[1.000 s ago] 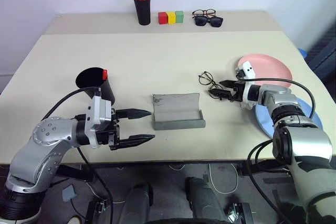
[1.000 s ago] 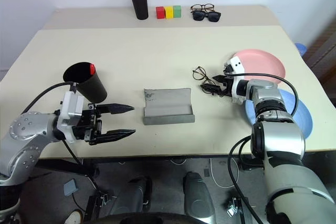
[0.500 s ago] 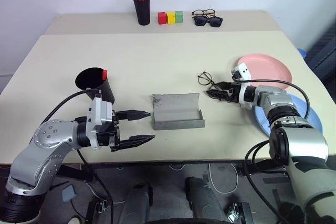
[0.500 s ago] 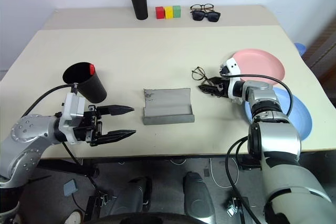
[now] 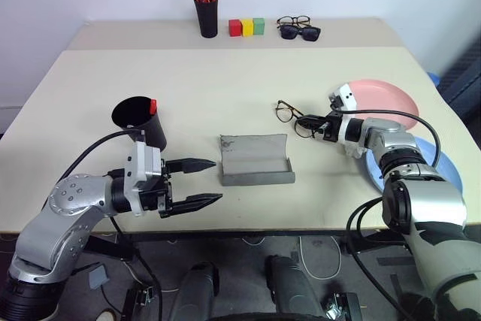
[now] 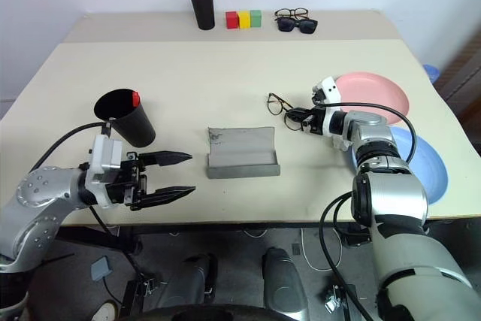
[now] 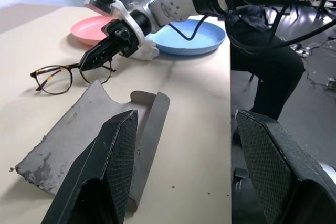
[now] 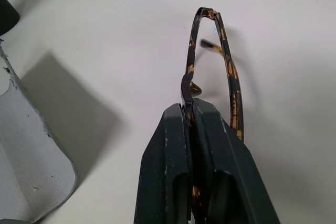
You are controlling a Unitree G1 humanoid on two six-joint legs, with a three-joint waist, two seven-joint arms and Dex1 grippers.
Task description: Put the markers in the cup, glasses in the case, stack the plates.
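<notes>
A pale cream bench (image 5: 225, 88) is seen against a plain white wall. The glasses (image 5: 293, 116) are pinched by the frame in the right gripper (image 5: 310, 125), jaws pressed together on them, with the pink plate (image 5: 387, 95) and blue plate (image 5: 443, 165) just behind. The open grey case (image 5: 254, 159) lies between the arms. The left gripper (image 5: 204, 182) is held beside the case, jaws apart, empty, near the black cup (image 5: 140, 119).

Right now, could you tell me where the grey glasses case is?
In the left eye view, the case lies open near the table's front edge, between the cup and the glasses.
</notes>
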